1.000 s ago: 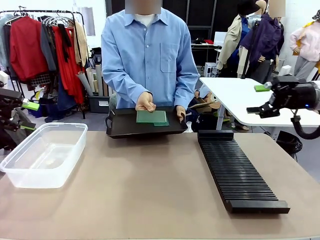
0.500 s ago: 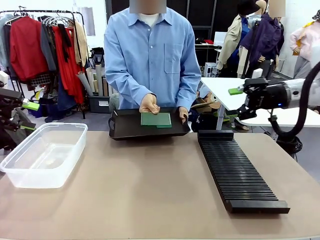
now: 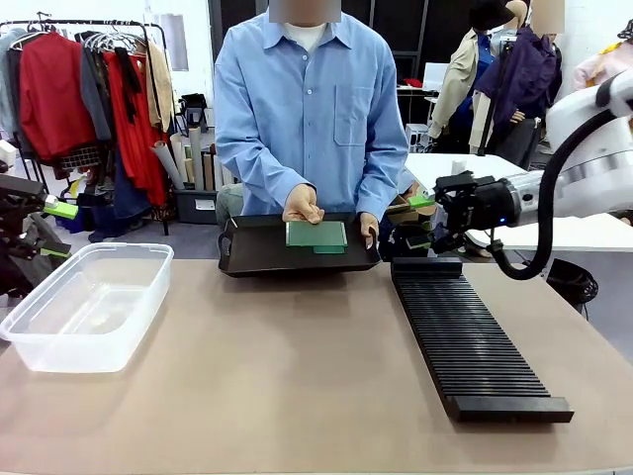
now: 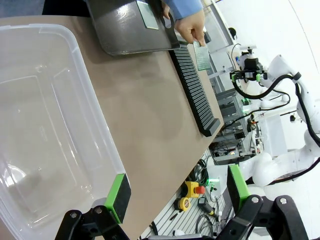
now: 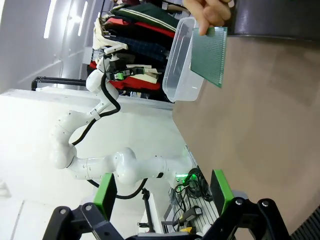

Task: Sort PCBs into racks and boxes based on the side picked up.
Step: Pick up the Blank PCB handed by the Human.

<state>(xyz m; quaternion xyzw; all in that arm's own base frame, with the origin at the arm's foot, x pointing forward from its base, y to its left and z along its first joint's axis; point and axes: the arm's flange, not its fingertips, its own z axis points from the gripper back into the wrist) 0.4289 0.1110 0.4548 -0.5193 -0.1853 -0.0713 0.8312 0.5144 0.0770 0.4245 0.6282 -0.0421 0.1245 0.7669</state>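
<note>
Wide open, the right pincer [image 3: 421, 221] should square to the apparently upright PCB [image 5: 209, 48] in the person's hand [image 5: 212, 12], taking its free edge.

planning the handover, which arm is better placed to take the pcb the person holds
Probably right: right claw faces the held PCB nearby; left claw is far off by the tub.
</note>
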